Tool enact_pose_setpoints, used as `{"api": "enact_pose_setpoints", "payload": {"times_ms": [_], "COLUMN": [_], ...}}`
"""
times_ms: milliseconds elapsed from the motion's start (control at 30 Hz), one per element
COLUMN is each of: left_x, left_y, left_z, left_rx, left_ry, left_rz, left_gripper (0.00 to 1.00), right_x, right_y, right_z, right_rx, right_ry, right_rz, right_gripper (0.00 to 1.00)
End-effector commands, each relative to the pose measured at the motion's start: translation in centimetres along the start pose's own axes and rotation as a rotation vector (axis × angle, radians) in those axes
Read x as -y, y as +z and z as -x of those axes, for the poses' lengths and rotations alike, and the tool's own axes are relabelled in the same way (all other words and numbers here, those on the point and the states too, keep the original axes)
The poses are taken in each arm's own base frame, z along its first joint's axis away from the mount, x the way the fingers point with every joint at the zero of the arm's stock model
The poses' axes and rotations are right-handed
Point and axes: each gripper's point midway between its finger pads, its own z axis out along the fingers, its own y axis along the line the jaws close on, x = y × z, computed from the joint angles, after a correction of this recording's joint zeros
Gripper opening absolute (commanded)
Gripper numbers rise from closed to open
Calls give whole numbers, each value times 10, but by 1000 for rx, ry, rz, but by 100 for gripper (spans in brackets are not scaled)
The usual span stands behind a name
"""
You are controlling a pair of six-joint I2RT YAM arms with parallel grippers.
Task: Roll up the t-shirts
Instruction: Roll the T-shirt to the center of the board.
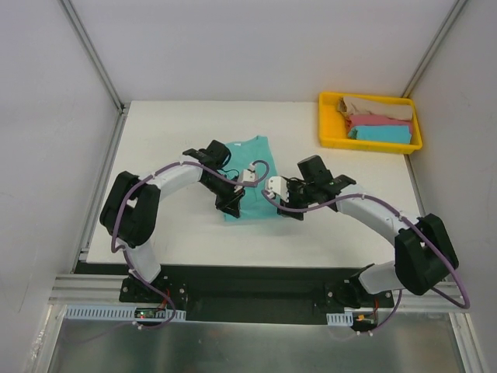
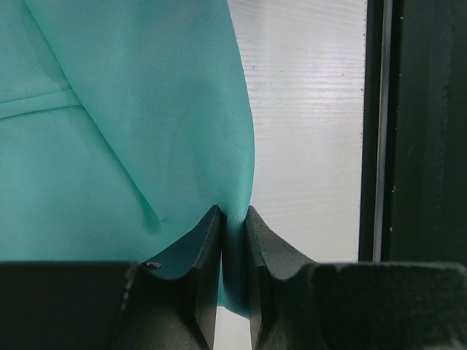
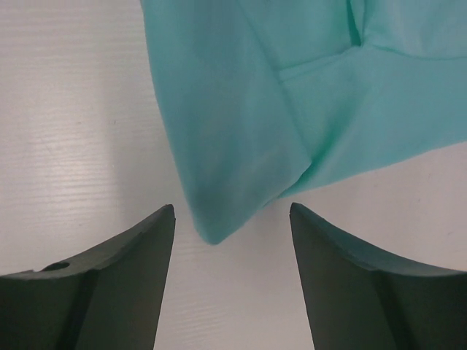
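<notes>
A teal t-shirt (image 1: 250, 159) lies folded in the middle of the white table. My left gripper (image 1: 231, 203) is at its near left corner, shut on the cloth's edge; the left wrist view shows the teal cloth (image 2: 131, 131) pinched between the jaws of the left gripper (image 2: 233, 219). My right gripper (image 1: 293, 210) is open just right of the shirt's near right corner. In the right wrist view a corner of the teal cloth (image 3: 292, 109) hangs between the spread jaws of the right gripper (image 3: 232, 211), untouched. Tan, pink and sky-blue t-shirts (image 1: 378, 120) lie in a tray.
The yellow plastic tray (image 1: 329, 128) sits at the table's far right corner. White walls enclose the table on three sides. The table's near edge with a dark rail (image 2: 416, 146) shows in the left wrist view.
</notes>
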Motion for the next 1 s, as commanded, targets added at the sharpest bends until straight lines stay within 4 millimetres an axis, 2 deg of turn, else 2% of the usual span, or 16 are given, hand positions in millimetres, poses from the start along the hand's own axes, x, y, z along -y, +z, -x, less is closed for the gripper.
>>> {"api": "enact_pose_setpoints", "payload": {"times_ms": [0,300,500,567,667,767,800,867,900,967], "left_x": [12,4,1,1,2,5,6,6,8,7], "left_y": [-4,-11,-15,-16,-19,-22,-24,-24,-24,-23], "left_z": [11,14,19,19,18,16,14,11,8,1], "left_rx": [62,93,122,138,152,171,171,168,162,129], "left_ry": [-80,-126,-149,-161,-179,-194,-210,-223,-242,-266], "left_rz": [-83,-88,-97,-107,-112,-123,-126,-133,-138,-122], "left_gripper": [17,17,17,17,17,18,18,18,18,17], "right_x": [16,-6,-7,0,12,12,16,12,13,-2], "right_y": [10,31,42,51,62,68,68,69,67,58], "right_z": [28,29,23,19,21,17,20,17,22,17], "right_rx": [68,70,38,6,-24,-65,-66,-82,-74,-99], "right_ry": [-119,-120,-121,-114,-110,-95,-93,-79,-76,-40], "right_rz": [-30,105,134,119,94,114,106,136,145,229], "right_gripper": [68,71,72,71,62,49,41,33,25,20]}}
